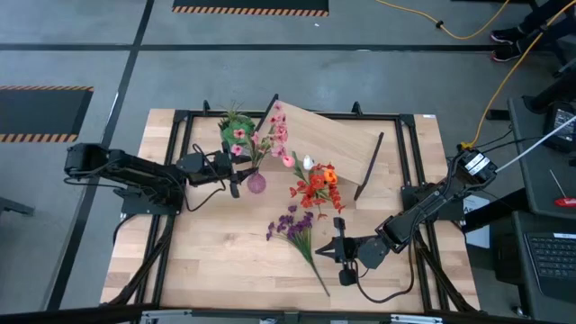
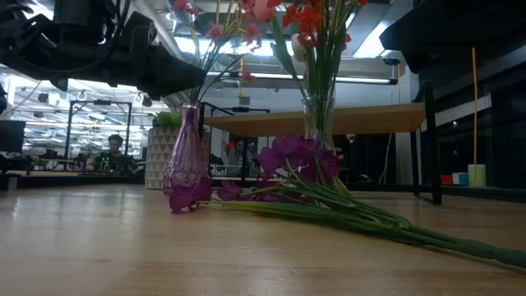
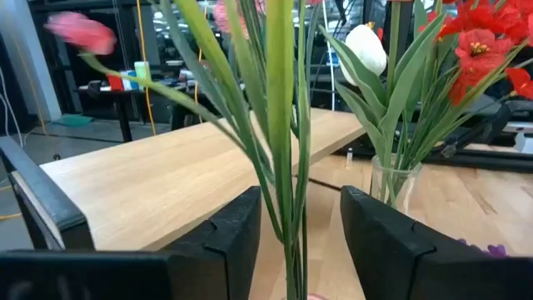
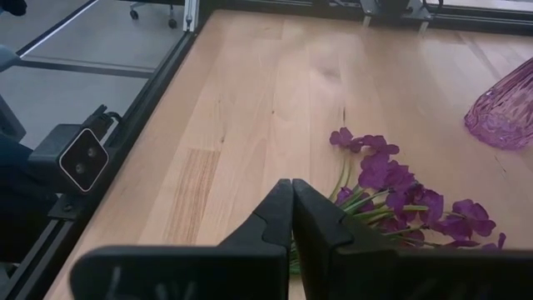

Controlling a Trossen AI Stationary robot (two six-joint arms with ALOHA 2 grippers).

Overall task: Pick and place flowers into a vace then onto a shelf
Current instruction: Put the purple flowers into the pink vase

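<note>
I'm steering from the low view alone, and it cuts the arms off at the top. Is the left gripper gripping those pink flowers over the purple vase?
Observer: No. The left wrist view shows the left gripper open, its fingers on either side of the pink flowers, not pinching the stems.
Operator: And the right gripper?
Observer: The right gripper is shut with nothing showing between its fingers, raised beside the purple flowers lying on the table.
Operator: Where's the shelf?
Observer: From above, the shelf lies beyond the red flowers from the right gripper.
</note>
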